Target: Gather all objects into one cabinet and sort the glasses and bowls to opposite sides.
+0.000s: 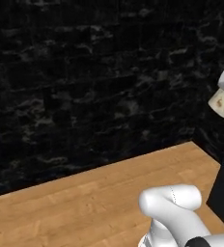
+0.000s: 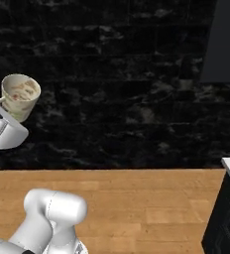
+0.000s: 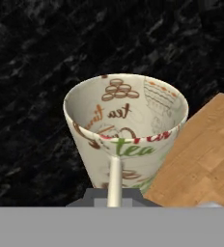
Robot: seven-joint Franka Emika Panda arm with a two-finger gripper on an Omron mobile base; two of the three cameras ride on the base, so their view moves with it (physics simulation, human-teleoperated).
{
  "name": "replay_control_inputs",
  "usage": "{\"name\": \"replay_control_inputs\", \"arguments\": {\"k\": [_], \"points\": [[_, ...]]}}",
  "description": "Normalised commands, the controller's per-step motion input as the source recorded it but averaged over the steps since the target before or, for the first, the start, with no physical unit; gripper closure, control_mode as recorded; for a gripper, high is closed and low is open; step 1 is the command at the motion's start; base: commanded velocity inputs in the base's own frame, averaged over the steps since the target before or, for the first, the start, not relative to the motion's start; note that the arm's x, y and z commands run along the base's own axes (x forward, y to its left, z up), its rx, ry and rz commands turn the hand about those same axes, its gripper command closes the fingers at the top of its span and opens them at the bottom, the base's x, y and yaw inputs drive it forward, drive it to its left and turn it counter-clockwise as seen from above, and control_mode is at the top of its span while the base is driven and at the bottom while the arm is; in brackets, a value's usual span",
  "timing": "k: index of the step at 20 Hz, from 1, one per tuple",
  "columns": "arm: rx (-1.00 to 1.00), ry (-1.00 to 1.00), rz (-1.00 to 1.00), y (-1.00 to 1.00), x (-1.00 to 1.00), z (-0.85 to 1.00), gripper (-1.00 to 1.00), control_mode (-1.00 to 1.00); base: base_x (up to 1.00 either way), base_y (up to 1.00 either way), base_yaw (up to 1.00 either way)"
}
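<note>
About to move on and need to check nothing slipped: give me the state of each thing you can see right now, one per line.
Mug: held up in the air in front of the black wall, tilted, nothing visible inside.
Claw: shut on the mug, gripping it by the handle.
Wooden floor: bare where visible, mug not touching it.

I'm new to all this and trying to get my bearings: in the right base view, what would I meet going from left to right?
Cream mug held up by the gripper → robot arm's white elbow → wooden floor → black cabinet door up top, with a black unit below it at the right edge.
</note>
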Motion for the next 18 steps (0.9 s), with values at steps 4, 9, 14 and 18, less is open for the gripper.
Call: {"name": "replay_control_inputs", "arguments": {"k": [4,9,14,18], "points": [[0.0,0.0,0.0,0.0,0.0,0.0,1.0,1.0,0.42,0.0,-0.52],[0.0,0.0,0.0,0.0,0.0,0.0,1.0,1.0,0.45,0.0,-0.52],[0.0,0.0,0.0,0.0,0.0,0.0,1.0,1.0,0.37,0.0,-0.52],[0.0,0.0,0.0,0.0,0.0,0.0,1.0,1.0,0.3,0.0,-0.51]]}}
